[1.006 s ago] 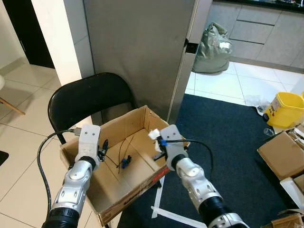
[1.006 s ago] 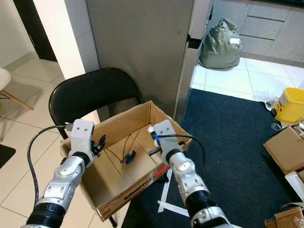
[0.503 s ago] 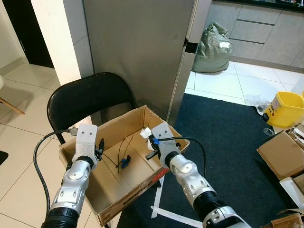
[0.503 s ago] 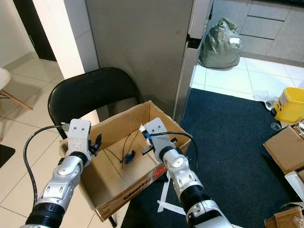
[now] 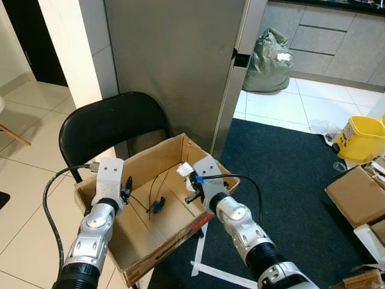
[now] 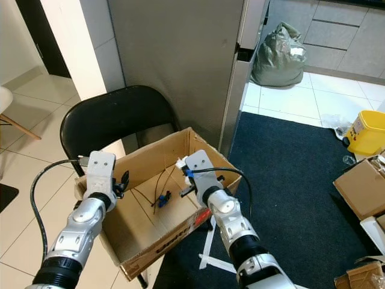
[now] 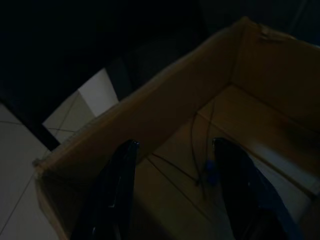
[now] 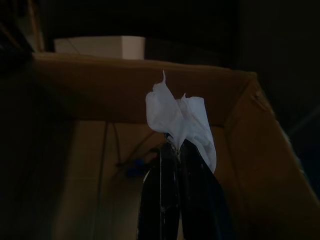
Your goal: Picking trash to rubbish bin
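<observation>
In the left eye view an open cardboard box [image 5: 157, 212] on a black chair [image 5: 105, 129] holds thin wires with a blue piece [image 5: 157, 205], the right wrist view shows the right claw [image 8: 172, 150] pinching a white tissue [image 8: 181, 122] above the box, and the left wrist view shows the left claw [image 7: 172, 147] spread open over the left end of the box.

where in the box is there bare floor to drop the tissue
The cardboard box floor is bare on the near side, between the black wire with a blue piece and the front wall, and along the right wall under the right tool, shut on the white tissue. The middle is crowded by the wire; the left tool hovers open at the left wall.
</observation>
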`<state>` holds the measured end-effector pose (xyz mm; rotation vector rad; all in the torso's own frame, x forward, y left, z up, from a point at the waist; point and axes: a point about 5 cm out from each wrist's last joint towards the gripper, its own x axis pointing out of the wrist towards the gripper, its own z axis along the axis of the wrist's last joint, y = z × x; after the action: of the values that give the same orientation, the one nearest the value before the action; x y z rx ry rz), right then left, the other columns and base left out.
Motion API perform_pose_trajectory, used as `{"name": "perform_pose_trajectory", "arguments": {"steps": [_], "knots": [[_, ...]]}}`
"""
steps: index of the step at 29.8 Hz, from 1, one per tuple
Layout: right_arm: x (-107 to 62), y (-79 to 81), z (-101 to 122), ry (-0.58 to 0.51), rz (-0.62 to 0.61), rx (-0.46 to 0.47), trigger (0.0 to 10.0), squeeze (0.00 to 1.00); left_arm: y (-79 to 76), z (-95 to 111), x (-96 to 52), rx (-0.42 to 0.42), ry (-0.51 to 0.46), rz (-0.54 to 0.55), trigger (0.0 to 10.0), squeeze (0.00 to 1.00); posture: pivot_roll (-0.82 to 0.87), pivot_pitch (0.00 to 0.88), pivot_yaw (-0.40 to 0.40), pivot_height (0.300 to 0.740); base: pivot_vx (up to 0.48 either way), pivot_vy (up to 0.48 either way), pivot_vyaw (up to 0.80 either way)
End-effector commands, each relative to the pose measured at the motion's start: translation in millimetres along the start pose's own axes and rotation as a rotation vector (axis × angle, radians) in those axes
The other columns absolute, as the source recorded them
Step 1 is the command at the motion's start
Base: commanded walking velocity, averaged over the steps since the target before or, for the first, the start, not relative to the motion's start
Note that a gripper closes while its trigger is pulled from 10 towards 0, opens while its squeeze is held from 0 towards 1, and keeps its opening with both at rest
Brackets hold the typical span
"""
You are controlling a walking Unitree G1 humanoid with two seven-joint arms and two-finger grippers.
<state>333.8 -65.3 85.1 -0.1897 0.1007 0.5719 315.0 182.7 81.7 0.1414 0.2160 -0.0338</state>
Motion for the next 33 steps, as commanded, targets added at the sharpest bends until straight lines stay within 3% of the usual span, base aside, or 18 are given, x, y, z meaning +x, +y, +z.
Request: {"name": "perform_pose_trajectory", "arguments": {"steps": [1, 13, 24, 33], "knots": [[0.8, 2.0, 2, -0.018, 0.013, 0.007, 10.0, 0.00, 1.1, -10, -1.8, 0.030, 0.050, -0.013, 10.0, 0.00, 0.03, 0.078, -0.026, 0.740, 0.000, 0.000, 0.00], [13.9, 2.6, 13, -0.009, -0.019, -0.002, 10.0, 0.00, 3.2, -12, -0.8, 0.044, 0.078, -0.001, 10.0, 0.00, 0.02, 0.096, -0.024, 0.740, 0.000, 0.000, 0.00], [18.4, 8.8, 15, -0.017, -0.032, 0.001, 10.0, 0.00, 2.4, -15, -7.0, 0.048, 0.076, 0.005, 10.0, 0.00, 0.01, 0.166, -0.040, 0.740, 0.000, 0.000, 0.00], [21.4, 13.3, 20, -0.041, -0.022, 0.019, 10.0, 0.00, -9.8, -16, -14.0, 0.009, 0.075, -0.117, 10.0, 0.00, 0.02, 0.189, -0.052, 0.740, 0.000, 0.000, 0.00]]}}
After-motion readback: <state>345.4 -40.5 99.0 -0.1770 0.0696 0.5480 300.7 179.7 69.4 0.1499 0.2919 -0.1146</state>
